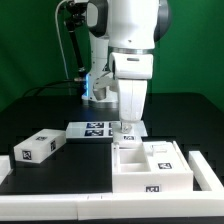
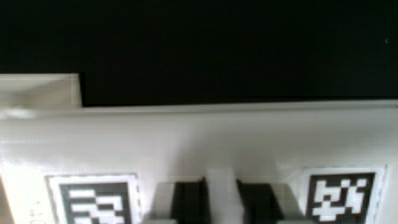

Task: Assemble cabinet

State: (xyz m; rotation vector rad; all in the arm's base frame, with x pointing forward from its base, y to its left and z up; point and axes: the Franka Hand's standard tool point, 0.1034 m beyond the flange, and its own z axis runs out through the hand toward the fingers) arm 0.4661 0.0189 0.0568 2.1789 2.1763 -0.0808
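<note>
Noting the Panda arm (image 1: 130,40) reaching down over the black table (image 1: 60,175). The white cabinet frame (image 1: 150,170) sits front-right in the exterior view, compartments up. The marker board (image 1: 95,128) lies behind it. One tagged drawer block (image 1: 38,147) rests well apart on the left. The gripper (image 1: 128,124) is at a tagged door panel behind the frame's compartments, jaws drawn together; we cannot tell whether they pinch it.

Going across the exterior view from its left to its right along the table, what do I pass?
drawer block → marker board → cabinet frame
</note>
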